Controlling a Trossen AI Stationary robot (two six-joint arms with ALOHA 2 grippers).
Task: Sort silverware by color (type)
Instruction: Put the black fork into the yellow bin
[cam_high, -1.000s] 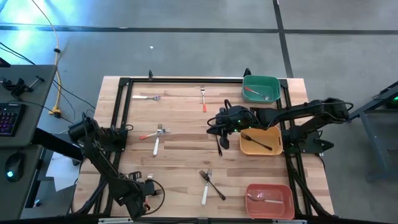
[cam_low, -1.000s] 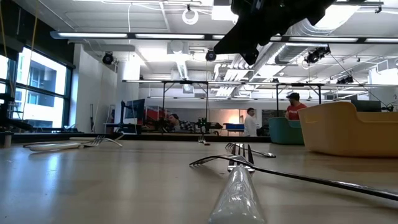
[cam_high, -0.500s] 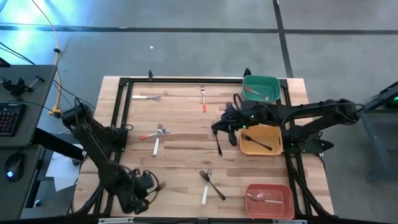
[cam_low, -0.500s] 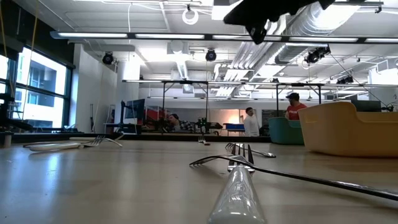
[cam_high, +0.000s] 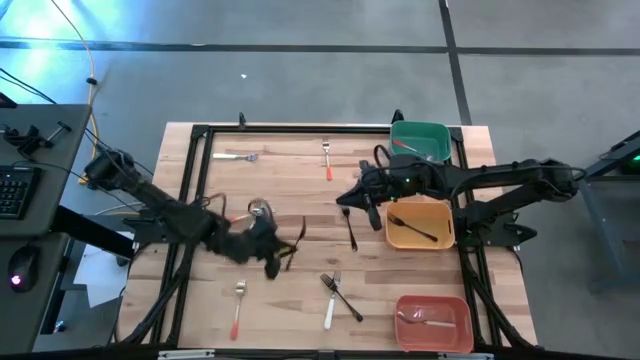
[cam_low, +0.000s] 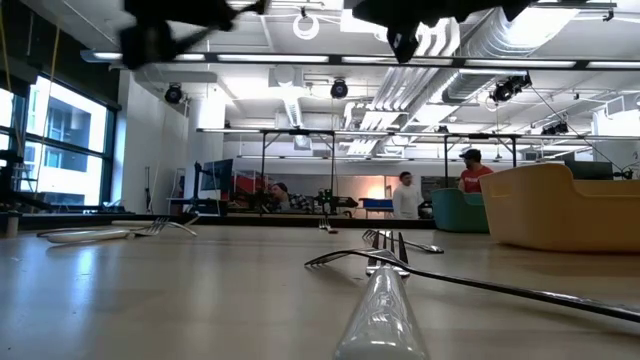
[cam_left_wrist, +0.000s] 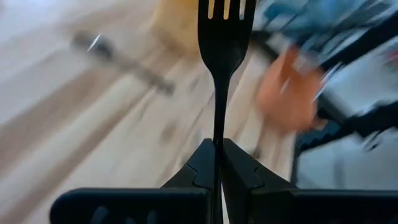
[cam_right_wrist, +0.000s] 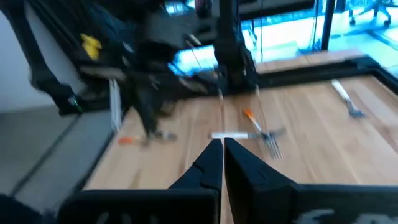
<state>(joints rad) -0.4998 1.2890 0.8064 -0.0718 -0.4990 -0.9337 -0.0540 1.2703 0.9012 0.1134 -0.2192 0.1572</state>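
No writing is readable. The left gripper (cam_left_wrist: 217, 163) clamps a black fork (cam_left_wrist: 221, 37) by its thin handle, prongs outward; the right gripper (cam_right_wrist: 222, 155) is closed, empty.

Left tool (cam_high: 285, 250) now mid-table, black fork (cam_left_wrist: 222, 56) in grip.

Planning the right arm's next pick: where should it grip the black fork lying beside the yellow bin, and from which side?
Probably mid-handle on the black fork, coming straight down, fingers closing across its width. It lies flat on the table, thin and straight, apart from the yellow bin, close to the right gripper.
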